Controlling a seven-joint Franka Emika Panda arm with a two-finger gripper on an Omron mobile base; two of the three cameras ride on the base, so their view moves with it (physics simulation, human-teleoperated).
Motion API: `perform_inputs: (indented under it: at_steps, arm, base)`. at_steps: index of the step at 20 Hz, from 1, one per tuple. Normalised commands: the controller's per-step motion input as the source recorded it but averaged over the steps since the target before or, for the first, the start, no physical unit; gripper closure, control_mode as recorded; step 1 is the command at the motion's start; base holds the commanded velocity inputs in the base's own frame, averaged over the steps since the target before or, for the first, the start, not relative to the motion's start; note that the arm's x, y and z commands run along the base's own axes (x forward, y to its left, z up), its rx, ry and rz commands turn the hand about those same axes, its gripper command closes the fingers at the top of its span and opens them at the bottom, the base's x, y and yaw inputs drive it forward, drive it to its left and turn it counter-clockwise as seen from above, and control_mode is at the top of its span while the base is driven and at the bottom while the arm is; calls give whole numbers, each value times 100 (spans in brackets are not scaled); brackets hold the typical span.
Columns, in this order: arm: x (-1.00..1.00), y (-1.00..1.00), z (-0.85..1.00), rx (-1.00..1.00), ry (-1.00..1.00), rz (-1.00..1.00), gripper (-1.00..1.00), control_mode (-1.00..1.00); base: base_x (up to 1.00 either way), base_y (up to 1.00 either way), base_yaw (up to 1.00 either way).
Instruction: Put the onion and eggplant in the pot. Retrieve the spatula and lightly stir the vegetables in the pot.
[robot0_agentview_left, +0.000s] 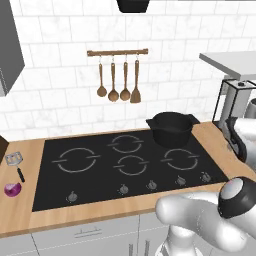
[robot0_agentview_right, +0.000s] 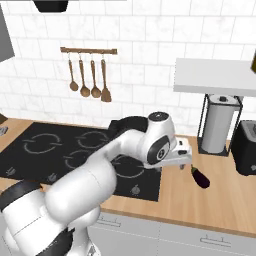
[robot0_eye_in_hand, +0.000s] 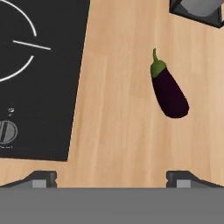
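The gripper (robot0_eye_in_hand: 111, 177) is held with its jaws wide apart and empty above the wooden counter (robot0_eye_in_hand: 118, 131), right of the black cooktop (robot0_agentview_left: 125, 165). One pot (robot0_agentview_left: 171, 128) is counted at the cooktop's back right, then one eggplant (robot0_eye_in_hand: 168, 89) lying ahead of the fingertips, one spatula (robot0_agentview_left: 15, 162) and one onion (robot0_agentview_left: 13, 189) at the far left. The eggplant is judged light, firm and glossy, likely slippery, and best taken across its thick middle.
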Motion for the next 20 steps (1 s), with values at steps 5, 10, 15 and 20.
perform_inputs:
  at_steps: [5, 10, 15, 20]
  arm:
    - [35, -73, -21, 1, 1, 5, -100, -100]
    - [39, -49, -33, 0, 0, 6, -100, -100]
    - [34, -35, -30, 0, 0, 9, -100, -100]
    - [31, -27, -22, 0, 0, 6, -100, -100]
  base:
    - [0, 0, 0]
    - [0, 0, 0]
    - [0, 0, 0]
    - [0, 0, 0]
